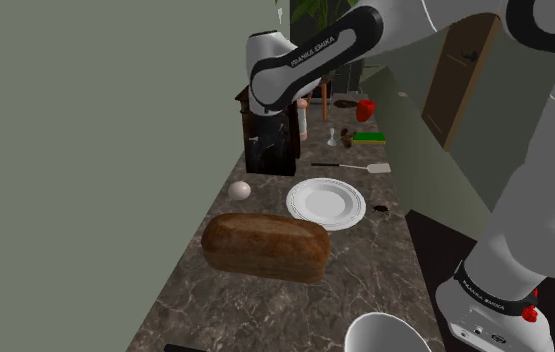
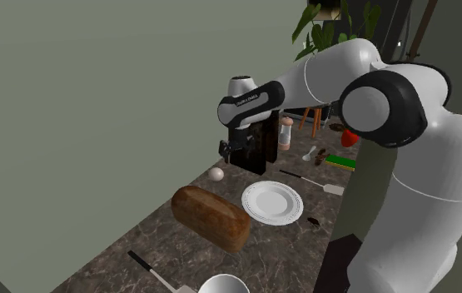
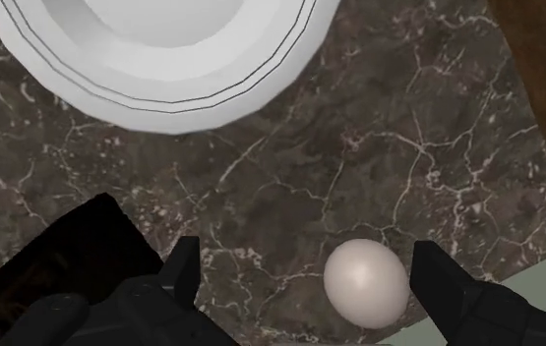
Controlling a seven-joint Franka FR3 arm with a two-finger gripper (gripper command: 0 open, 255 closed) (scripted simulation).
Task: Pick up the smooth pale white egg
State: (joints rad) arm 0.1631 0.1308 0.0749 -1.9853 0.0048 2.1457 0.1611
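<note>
A long dark marbled countertop runs along a grey-green wall. The smooth pale egg lies on its side close to the countertop's wall-side edge, on bare stone between the loaf and a dark block that stands farther along the same edge. In the second exterior view the egg sits just off the loaf's far end. The black gripper hangs above the countertop near the egg, pointing down, with the white arm reaching in over the plate. In the wrist view the gripper has its 2 fingers spread wide apart and clasps nothing. The egg shows between them, nearer 1 finger than the other and touched by neither, with a strip of the wall just beside it. A round white plate rests near the middle of the countertop's width, beside the loaf and well apart from the egg; its rim shows in the wrist view too. Past the plate lie a spatula and a green sponge. A white bowl stands at the countertop's near end.
</note>
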